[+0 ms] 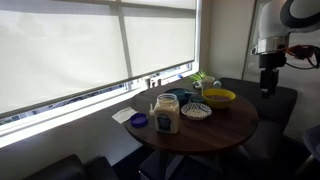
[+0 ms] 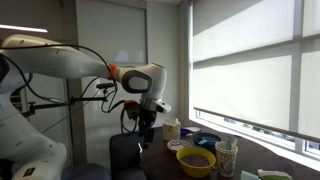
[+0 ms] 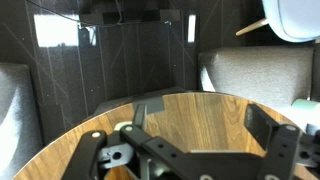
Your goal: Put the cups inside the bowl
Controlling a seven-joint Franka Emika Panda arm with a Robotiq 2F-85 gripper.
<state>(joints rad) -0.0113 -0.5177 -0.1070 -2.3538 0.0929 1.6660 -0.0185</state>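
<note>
On the round wooden table (image 1: 215, 128) stands the shallow white bowl with a dark blue pattern (image 1: 196, 110), also in an exterior view (image 2: 207, 141). A dark teal cup (image 1: 181, 97) sits behind it. A pale greenish-white cup (image 1: 201, 82) stands near the window, and it also shows in an exterior view (image 2: 226, 157). My gripper (image 1: 266, 86) hangs high beside the table's edge, away from the cups; it also shows in an exterior view (image 2: 147, 122). In the wrist view the gripper (image 3: 200, 122) is open and empty over bare tabletop (image 3: 190, 115). No cup or bowl shows there.
A tall clear jar and a flat blue disc (image 1: 139, 121) are on the table's near side. A plain yellow bowl (image 1: 219, 97) sits by the patterned bowl. Dark chairs (image 1: 275, 105) surround the table. A window with blinds (image 1: 90, 45) runs behind.
</note>
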